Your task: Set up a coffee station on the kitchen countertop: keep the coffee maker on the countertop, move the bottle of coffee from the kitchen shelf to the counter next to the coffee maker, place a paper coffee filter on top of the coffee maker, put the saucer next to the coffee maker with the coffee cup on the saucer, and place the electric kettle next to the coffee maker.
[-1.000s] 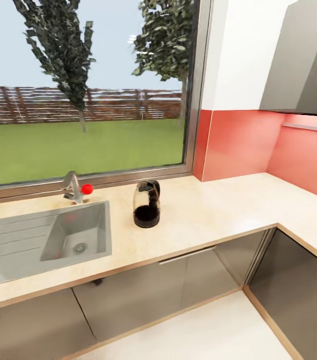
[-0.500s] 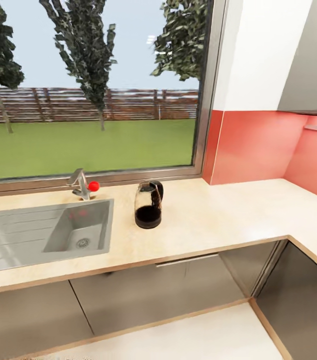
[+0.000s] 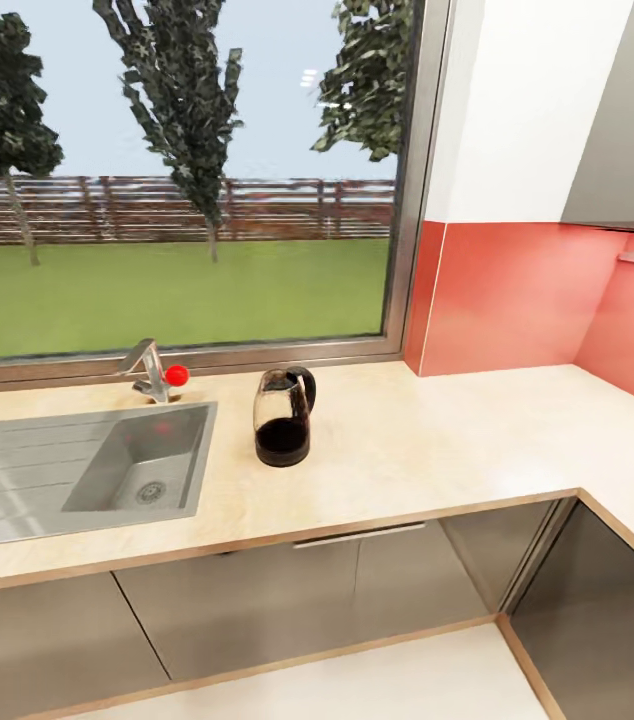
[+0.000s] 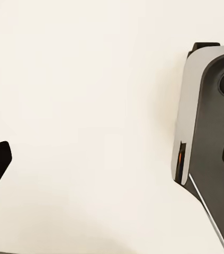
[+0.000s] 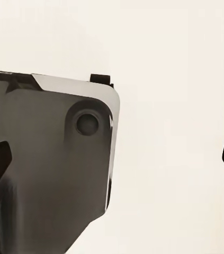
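camera: panned left since earlier | electric kettle point(image 3: 283, 418) sits farther from frame centre (view shift, kettle itself unmoved)

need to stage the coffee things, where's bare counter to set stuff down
The countertop is bare from the kettle rightward to the red backsplash and round the corner. Left of the kettle is tight: the sink and faucet.

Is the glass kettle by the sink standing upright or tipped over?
Upright. The clear glass electric kettle stands on its dark base on the beige countertop, handle on the right, just right of the steel sink.

Bright daylight, sharp render, faint shadows
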